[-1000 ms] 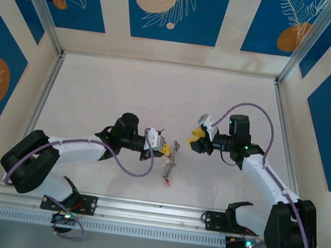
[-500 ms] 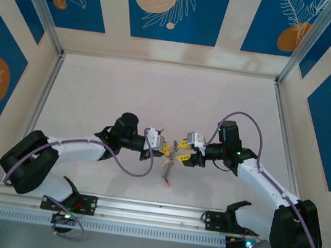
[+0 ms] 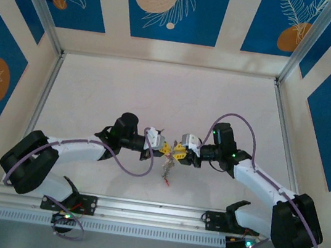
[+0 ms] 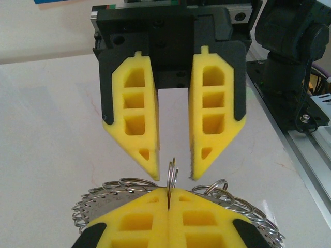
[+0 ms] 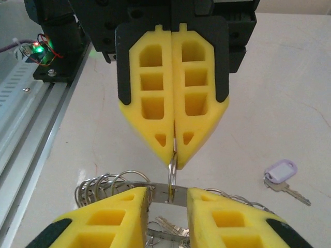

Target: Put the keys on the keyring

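Our left jaws clamp an upright loop (image 4: 172,169) of the keyring (image 4: 101,199). Our right jaws stand narrowly apart, flanking that loop.

Bright, even light falls from overhead in the top view. The pale desk (image 3: 158,92) glows almost white, with just a faint, soft shadow beneath the left arm (image 3: 81,146). The frame posts (image 3: 40,5) lean outward toward the corners, the bend of a wide lens. Small things at centre are too coarse to resolve. From the left wrist, the right hand (image 4: 175,165) shows crisp yellow foam, and glints run along the keyring (image 4: 111,190). From the right wrist, a green lamp (image 5: 37,47) blooms at far left, slightly blurred.
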